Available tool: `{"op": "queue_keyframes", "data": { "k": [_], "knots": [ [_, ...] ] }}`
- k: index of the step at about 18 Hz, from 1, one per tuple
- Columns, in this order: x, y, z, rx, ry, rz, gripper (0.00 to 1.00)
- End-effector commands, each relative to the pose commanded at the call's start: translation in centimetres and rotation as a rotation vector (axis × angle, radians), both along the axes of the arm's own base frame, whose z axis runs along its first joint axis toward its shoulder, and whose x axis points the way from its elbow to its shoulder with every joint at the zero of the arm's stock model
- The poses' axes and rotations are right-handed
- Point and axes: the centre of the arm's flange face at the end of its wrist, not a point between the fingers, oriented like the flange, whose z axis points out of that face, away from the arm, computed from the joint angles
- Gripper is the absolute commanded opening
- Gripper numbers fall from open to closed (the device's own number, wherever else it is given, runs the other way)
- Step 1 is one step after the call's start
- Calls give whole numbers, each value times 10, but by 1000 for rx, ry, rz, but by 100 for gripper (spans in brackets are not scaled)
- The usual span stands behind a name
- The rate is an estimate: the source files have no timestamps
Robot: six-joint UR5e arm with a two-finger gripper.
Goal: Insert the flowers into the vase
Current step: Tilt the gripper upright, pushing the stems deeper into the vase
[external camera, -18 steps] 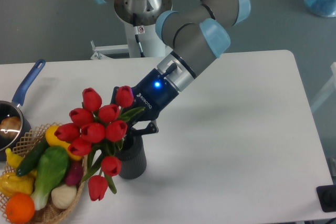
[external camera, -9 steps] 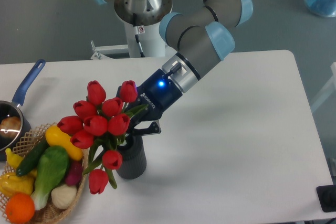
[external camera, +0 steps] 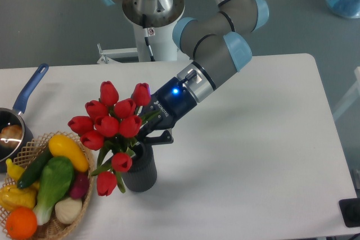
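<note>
The flowers (external camera: 111,125), a bunch of red tulip buds with green stems and leaves, lean to the left over the vase (external camera: 140,170), a small dark grey cylinder standing on the white table. Their stems run down into the vase's mouth. My gripper (external camera: 147,134) comes in from the upper right, just above the vase, shut on the stems. Leaves and buds hide the fingertips. Two lower buds hang down beside the vase's left side.
A wicker basket (external camera: 81,209) of colourful vegetables and fruit sits at the front left, close to the vase. A blue-handled saucepan (external camera: 17,116) stands at the left edge. The arm's base (external camera: 152,9) rises behind the table.
The bunch has swung up and to the right, more upright over the vase, clear of the basket. The gripper and wrist shifted slightly right with it.
</note>
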Motion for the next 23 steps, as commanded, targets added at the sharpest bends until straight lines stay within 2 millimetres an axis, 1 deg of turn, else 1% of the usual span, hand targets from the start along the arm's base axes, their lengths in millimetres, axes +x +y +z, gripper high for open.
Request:
{"op": "queue_keyframes", "data": {
  "k": [3, 17, 19, 23],
  "knots": [
    [-1, -6, -7, 14, -5, 1, 19],
    [3, -12, -22, 4, -22, 1, 20],
    [-1, -14, -30, -3, -36, 9, 20],
    [-2, -16, -32, 14, -56, 7, 20]
  ]
}}
